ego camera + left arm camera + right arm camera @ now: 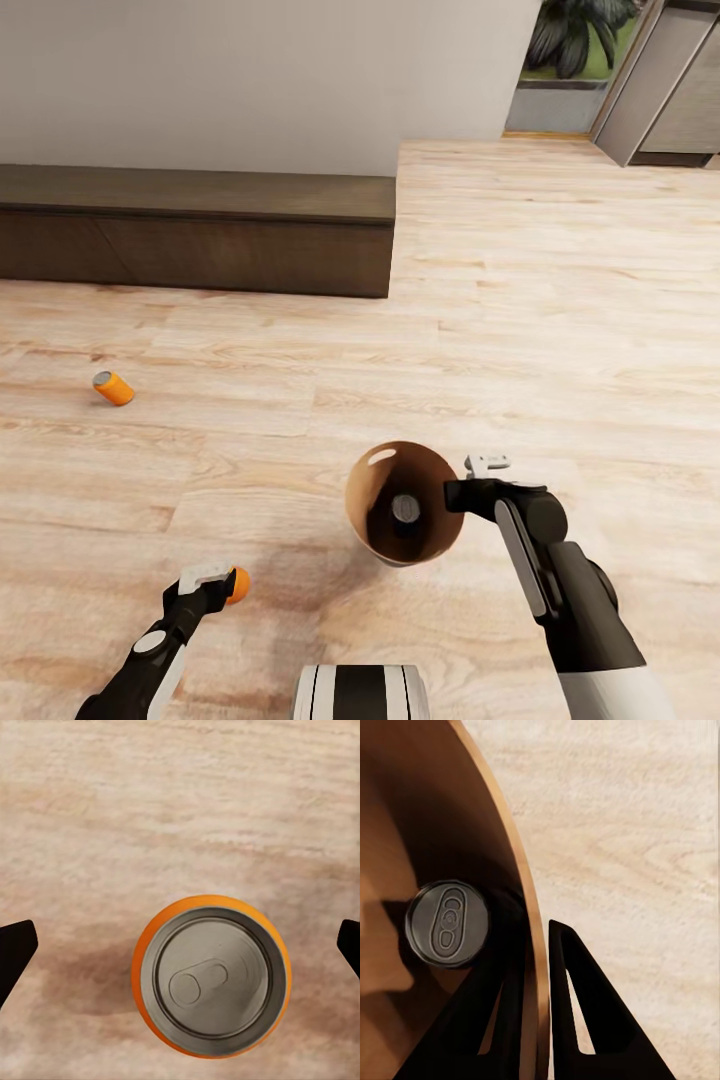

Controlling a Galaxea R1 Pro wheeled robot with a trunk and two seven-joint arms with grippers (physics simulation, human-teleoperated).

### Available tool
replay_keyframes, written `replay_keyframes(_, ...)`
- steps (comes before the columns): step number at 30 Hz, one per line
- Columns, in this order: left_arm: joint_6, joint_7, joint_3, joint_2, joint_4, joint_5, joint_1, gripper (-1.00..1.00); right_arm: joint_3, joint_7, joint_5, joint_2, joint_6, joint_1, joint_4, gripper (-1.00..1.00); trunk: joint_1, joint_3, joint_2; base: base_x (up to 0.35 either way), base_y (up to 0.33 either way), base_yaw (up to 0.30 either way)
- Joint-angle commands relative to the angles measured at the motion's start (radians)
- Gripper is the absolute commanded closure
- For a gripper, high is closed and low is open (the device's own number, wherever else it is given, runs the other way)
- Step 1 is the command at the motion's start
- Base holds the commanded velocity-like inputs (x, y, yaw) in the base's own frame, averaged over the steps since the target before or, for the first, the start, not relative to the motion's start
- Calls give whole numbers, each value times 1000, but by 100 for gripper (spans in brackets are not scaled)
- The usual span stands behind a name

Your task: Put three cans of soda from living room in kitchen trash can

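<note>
Counting three soda cans: one (405, 509) standing inside the trash can (372, 520), whose rim my right gripper (470, 493) is pinching; one (211, 976) standing upright below my wide-open left gripper (215, 585); one (113, 387) standing on the floor (560, 300).

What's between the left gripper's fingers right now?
An upright soda can, top facing the camera, stands on the wood floor between the open left gripper's fingers; the left wrist view shows it.
</note>
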Motion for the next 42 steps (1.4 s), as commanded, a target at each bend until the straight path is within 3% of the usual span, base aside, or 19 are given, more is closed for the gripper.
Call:
replay_keyframes(1, 0, 0, 0, 0, 0, 0, 0, -100, 1, 5, -22, 0, 0, 0, -2, 100, 0, 0, 0, 0, 0, 0)
replay_keyframes(5, 0, 0, 0, 0, 0, 0, 0, -100, 1, 5, -22, 0, 0, 0, -5, 100, 0, 0, 0, 0, 0, 0)
replay_keyframes(16, 1, 0, 0, 0, 0, 1, 0, -100, 1, 5, -22, 0, 0, 0, -6, 100, 42, -34, -77, 0, 0, 0)
replay_keyframes(42, 1, 0, 0, 0, 0, 1, 0, -100, 1, 5, -26, 0, 0, 0, -20, 100, 47, -45, -84, 0, 0, 0)
